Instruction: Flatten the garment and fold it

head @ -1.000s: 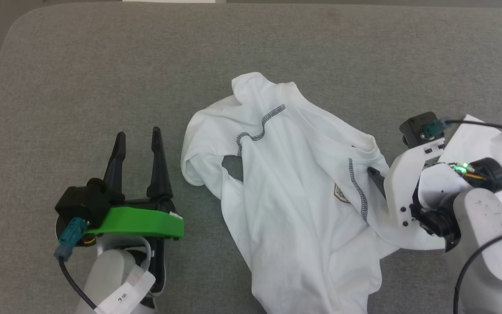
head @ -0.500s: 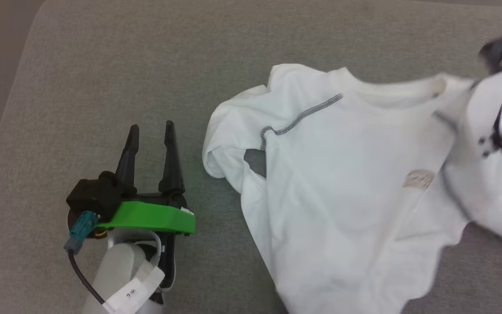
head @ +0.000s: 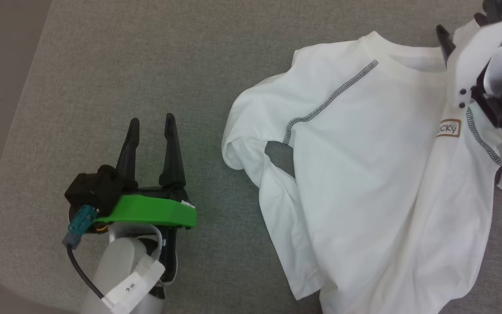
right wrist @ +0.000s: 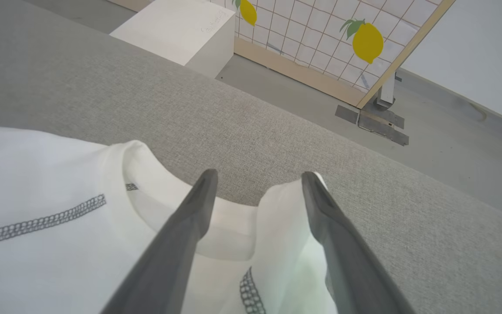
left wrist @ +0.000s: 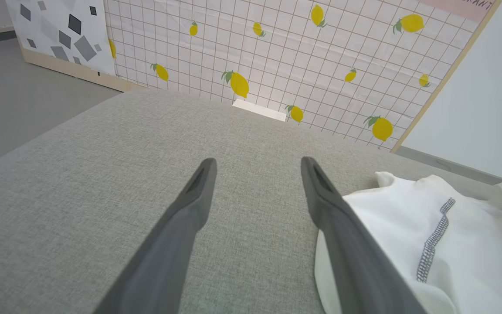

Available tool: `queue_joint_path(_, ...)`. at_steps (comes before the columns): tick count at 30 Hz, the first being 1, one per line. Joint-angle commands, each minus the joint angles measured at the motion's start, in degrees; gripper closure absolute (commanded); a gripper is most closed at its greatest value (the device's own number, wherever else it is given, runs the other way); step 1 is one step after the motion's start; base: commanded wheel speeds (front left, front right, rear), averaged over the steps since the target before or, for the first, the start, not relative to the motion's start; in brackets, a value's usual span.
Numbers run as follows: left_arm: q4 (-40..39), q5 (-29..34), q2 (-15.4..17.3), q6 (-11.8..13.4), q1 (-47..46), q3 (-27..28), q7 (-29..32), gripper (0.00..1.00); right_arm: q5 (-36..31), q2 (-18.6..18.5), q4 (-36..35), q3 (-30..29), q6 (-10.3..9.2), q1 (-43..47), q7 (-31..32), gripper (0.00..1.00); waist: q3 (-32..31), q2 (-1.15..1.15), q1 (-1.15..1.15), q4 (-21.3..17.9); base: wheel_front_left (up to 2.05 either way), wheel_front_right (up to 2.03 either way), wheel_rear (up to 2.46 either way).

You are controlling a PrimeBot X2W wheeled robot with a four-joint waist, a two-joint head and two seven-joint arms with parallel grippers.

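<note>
A white long-sleeved shirt lies chest-up on a grey fabric-covered surface, towards the robot's right, partly spread but rumpled. One sleeve is folded back along the body, and long creases run down towards the hem. It looks light, thin and limp. It would likely sag and bunch when lifted and drag over the rough cover rather than slide. The firmer places to pinch appear to be the ribbed collar, the grey-stitched shoulder seams, the cuff and the hem corners. The left gripper rests over bare surface just left of the shirt, its two dark fingers spread apart and empty. The right gripper sits over the collar, its fingers also wide apart. Cloth lies beneath and between them, but they are not clamped on it. A small brown-bordered chest patch shows the letters "UCKY", its start hidden in a fold of the shirt. A white tag on the left arm carries small marks too tiny to read. Beyond the surface stand a white box with faint, unreadable scribbles and a lemon-patterned panel.
</note>
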Motion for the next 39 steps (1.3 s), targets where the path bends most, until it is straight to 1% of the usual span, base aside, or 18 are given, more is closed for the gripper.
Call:
queue_joint_path(1,0.27,0.75,-0.06,0.07,0.21,0.49,-0.26,0.0,1.23,0.32,-0.16,-1.41,-0.11,2.19,-1.5,0.0,-2.24,0.0,-0.01,-2.16,0.0,0.0,0.0)
queue_joint_path(4,0.87,1.53,-0.06,-0.37,0.92,1.19,-0.26,0.0,3.55,1.58,-2.48,-4.1,-0.11,6.66,-5.1,0.0,-4.57,0.0,-0.01,-4.07,0.0,0.0,0.0)
queue_joint_path(6,1.4,2.12,-0.06,-0.71,1.51,1.6,-0.26,0.0,4.88,2.54,-5.43,-5.78,-0.11,10.79,-7.44,0.0,-6.29,0.0,-0.01,-5.53,0.0,0.0,0.0)
queue_joint_path(11,3.32,3.39,-0.06,-1.31,2.47,2.07,-0.26,0.0,7.84,5.96,-16.27,-7.54,-0.11,23.64,-12.76,0.0,-10.51,0.0,-0.01,-9.62,0.0,0.0,0.0)
queue_joint_path(15,6.4,4.32,0.05,-0.87,1.23,1.58,0.01,0.0,9.53,9.56,-25.07,-7.58,-0.11,34.05,-14.8,0.0,-12.49,0.0,-0.01,-13.0,0.0,0.0,0.0)
queue_joint_path(17,8.74,4.76,0.15,-0.08,0.03,1.29,1.65,0.0,10.3,11.3,-28.41,-7.92,-0.11,38.46,-15.26,0.0,-13.17,0.0,-0.01,-14.58,0.0,0.0,0.0)
queue_joint_path(20,12.61,5.08,0.27,1.82,-2.0,1.2,6.0,0.0,11.68,13.34,-32.26,-8.44,-0.11,44.03,-15.12,0.0,-13.79,0.0,-0.01,-16.91,0.0,0.0,0.0)
queue_joint_path(25,19.18,5.54,0.97,5.83,-5.69,1.69,15.48,0.0,12.48,14.34,-36.81,-8.29,-0.11,49.36,-14.16,0.0,-14.25,0.0,-0.01,-19.38,0.0,0.0,0.0)
queue_joint_path(27,22.14,5.73,1.6,7.4,-7.04,1.68,21.06,0.0,13.15,14.41,-38.0,-7.65,-0.11,50.47,-13.71,0.0,-14.26,0.0,-0.01,-20.19,0.0,0.0,0.0)
queue_joint_path(30,26.26,7.12,3.59,10.36,-8.46,1.43,29.92,0.0,13.95,14.44,-39.2,-6.92,-0.11,51.21,-13.16,0.0,-14.31,0.0,-0.01,-21.22,0.0,0.0,0.0)
queue_joint_path(32,27.72,6.99,4.25,10.75,-8.54,1.09,35.11,0.0,14.23,14.44,-39.87,-6.7,-0.11,51.26,-13.11,0.0,-14.37,0.0,-0.01,-21.61,0.0,0.0,0.0)
queue_joint_path(33,27.99,6.68,4.39,10.54,-8.29,0.88,37.29,0.11,14.43,14.45,-40.05,-6.67,-0.11,51.26,-13.1,0.0,-14.44,0.0,-0.01,-21.69,0.0,0.0,0.0)
queue_joint_path(34,27.87,6.32,4.58,9.94,-7.82,0.44,39.63,0.78,14.56,14.45,-40.28,-6.67,-0.11,51.28,-13.12,0.0,-14.55,0.0,-0.01,-21.68,0.0,0.0,0.0)
queue_joint_path(35,27.32,5.97,4.68,9.47,-7.4,0.25,40.79,1.0,14.68,14.45,-40.44,-6.73,-0.11,51.34,-13.14,0.0,-14.65,0.0,-0.01,-21.58,0.0,0.0,0.0)
queue_joint_path(37,25.1,5.53,5.02,9.22,-6.24,0.38,41.04,1.0,14.92,14.45,-40.65,-7.0,-0.11,51.59,-13.17,0.0,-15.0,0.0,-0.01,-21.06,0.0,0.0,0.0)
queue_joint_path(39,22.13,5.01,5.39,10.07,-4.29,1.65,39.07,1.0,14.99,14.45,-40.67,-7.03,-0.11,51.81,-13.14,0.0,-15.54,0.0,-0.01,-20.51,0.0,0.0,0.0)
